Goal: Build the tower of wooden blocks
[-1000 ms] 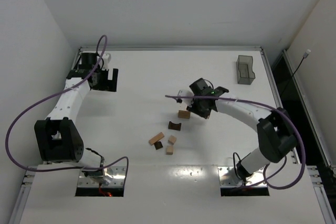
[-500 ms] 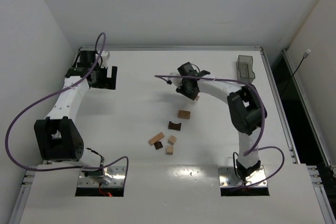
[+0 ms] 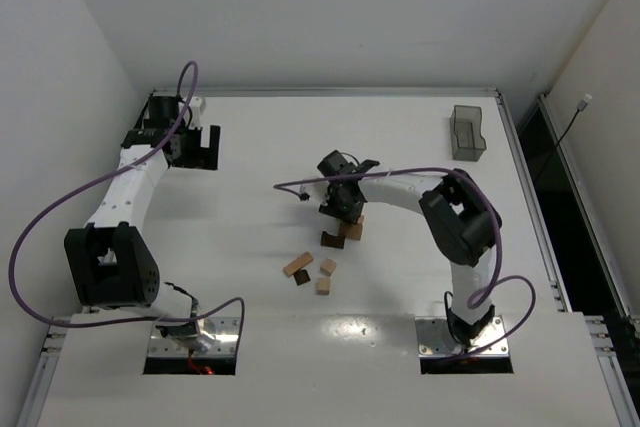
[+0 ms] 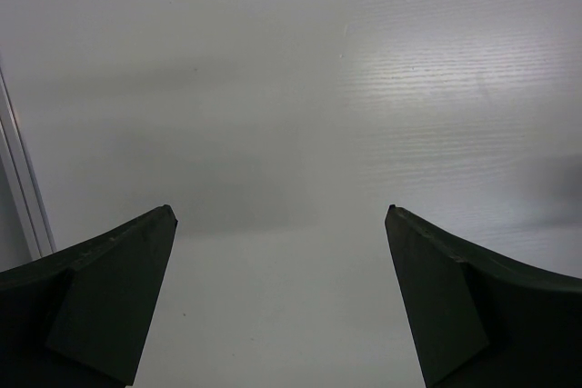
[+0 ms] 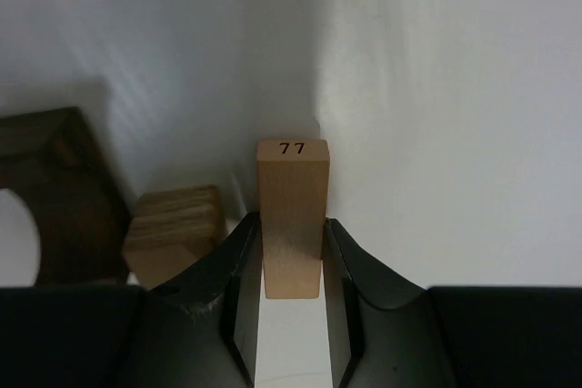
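Wood blocks [image 3: 328, 267] number seven. One light tan wooden bar [image 5: 292, 179] marked 77 is pinched lengthwise between the right gripper's [image 5: 291, 223] two fingers. Just left of those fingers sit one tan striped block [image 5: 173, 233] and one dark brown arched piece [image 5: 64, 197]. Farther from them on the white table [image 3: 250, 197] lie one tan bar [image 3: 297, 265], two tan cubes [image 3: 323, 286] and one small dark block [image 3: 302, 277]. The left gripper's [image 4: 282, 297] two fingers are spread wide, well apart from every block.

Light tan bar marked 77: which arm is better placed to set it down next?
Right. The right gripper is shut on the light tan bar, right by the loose wood blocks. The left gripper is open, empty, and far from them.
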`<control>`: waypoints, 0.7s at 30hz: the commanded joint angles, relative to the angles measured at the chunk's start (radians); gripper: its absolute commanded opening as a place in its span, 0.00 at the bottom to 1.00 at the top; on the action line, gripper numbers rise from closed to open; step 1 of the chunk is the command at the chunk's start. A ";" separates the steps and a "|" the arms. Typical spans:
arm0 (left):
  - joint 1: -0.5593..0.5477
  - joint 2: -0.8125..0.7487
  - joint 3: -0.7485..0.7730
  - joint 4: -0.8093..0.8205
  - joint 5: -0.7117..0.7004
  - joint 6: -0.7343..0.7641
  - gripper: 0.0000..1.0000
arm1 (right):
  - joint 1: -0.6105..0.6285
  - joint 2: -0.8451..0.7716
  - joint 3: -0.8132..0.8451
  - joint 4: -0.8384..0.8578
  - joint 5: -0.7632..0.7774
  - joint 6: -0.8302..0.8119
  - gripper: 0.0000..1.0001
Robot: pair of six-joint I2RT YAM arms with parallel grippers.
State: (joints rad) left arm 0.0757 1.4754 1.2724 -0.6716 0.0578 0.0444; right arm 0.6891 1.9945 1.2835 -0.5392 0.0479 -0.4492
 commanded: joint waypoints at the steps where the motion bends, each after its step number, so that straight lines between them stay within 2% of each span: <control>1: 0.022 -0.003 0.031 0.017 0.013 0.008 1.00 | 0.046 -0.094 -0.073 -0.018 -0.077 0.004 0.00; 8: 0.022 -0.003 0.022 0.017 0.022 0.008 1.00 | 0.089 -0.209 -0.171 -0.018 -0.065 0.093 0.00; 10: 0.022 -0.003 0.022 0.026 0.022 -0.003 1.00 | 0.076 -0.209 -0.129 -0.005 -0.010 0.147 0.00; 14: 0.022 -0.012 0.022 0.037 -0.002 -0.040 1.00 | -0.020 -0.172 0.028 -0.017 0.124 0.421 0.00; 17: 0.022 -0.036 0.010 0.061 -0.003 -0.060 1.00 | -0.081 -0.077 0.248 -0.106 0.179 0.618 0.00; 21: 0.022 -0.046 -0.011 0.087 -0.101 -0.130 1.00 | -0.106 0.016 0.335 -0.149 0.264 0.808 0.00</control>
State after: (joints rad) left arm 0.0868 1.4742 1.2713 -0.6308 0.0158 -0.0319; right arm 0.5915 1.9579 1.5726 -0.6151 0.2214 0.1162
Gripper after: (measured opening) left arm 0.996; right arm 0.240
